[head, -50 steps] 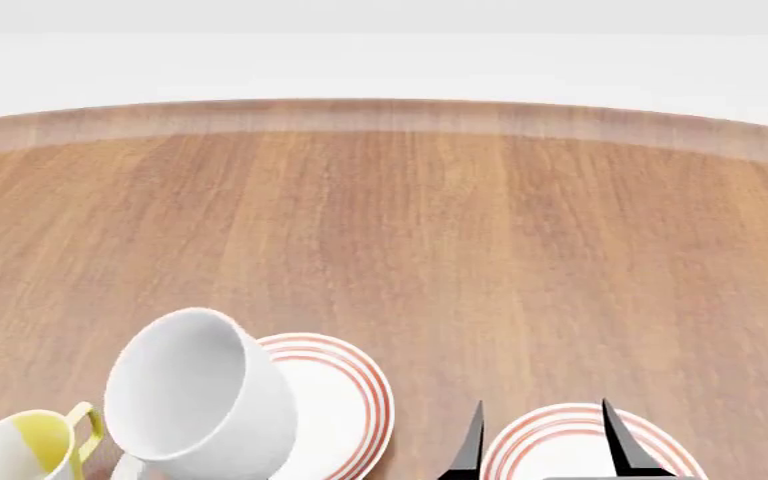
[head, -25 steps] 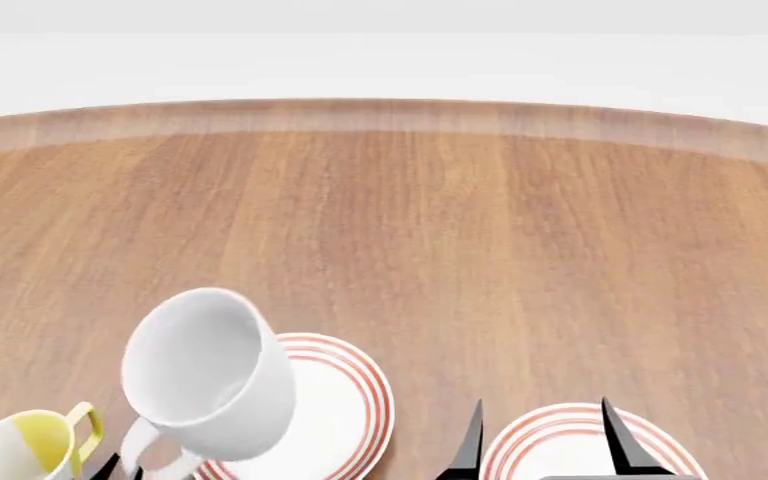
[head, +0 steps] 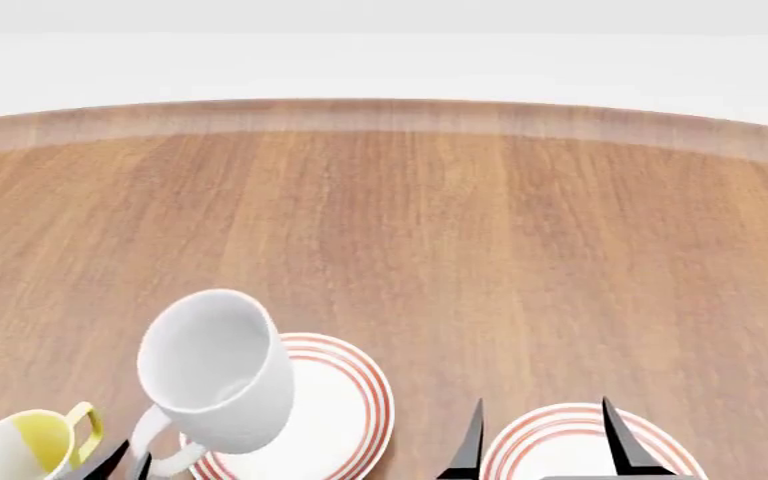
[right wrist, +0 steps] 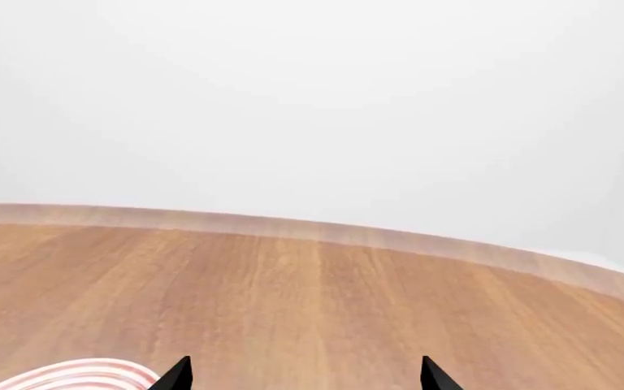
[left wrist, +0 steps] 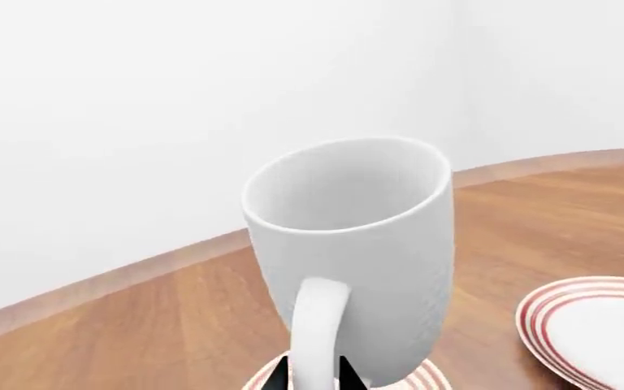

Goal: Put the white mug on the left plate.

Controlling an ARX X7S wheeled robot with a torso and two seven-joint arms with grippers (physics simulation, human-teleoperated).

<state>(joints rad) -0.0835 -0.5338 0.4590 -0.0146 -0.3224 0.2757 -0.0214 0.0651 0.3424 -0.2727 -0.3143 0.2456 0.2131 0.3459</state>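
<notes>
The left hand (head: 124, 463) grips the white mug (head: 215, 370) by its handle, holding it tilted above the left plate's (head: 344, 410) near-left edge. The right hand (head: 544, 440) hangs open over the other plate (head: 544, 432).

- The white mug (head: 217, 375) is hanging over the left edge of the left plate (head: 344, 405), tilted, its mouth facing up and toward the table's far edge.
- The mug's handle (head: 157, 450) is pointing toward the near edge, and the left gripper (head: 117, 465) is sitting at that handle.
- The yellow-handled mug (head: 24, 450) is standing on the wooden table (head: 491, 250), just left of the left plate, on the mug's near left.
- The right plate (head: 564, 440) is lying well to the right of the left plate, apart from it.
- The right gripper (head: 544, 440) is hanging over the right plate, its fingertips spread wide.
</notes>
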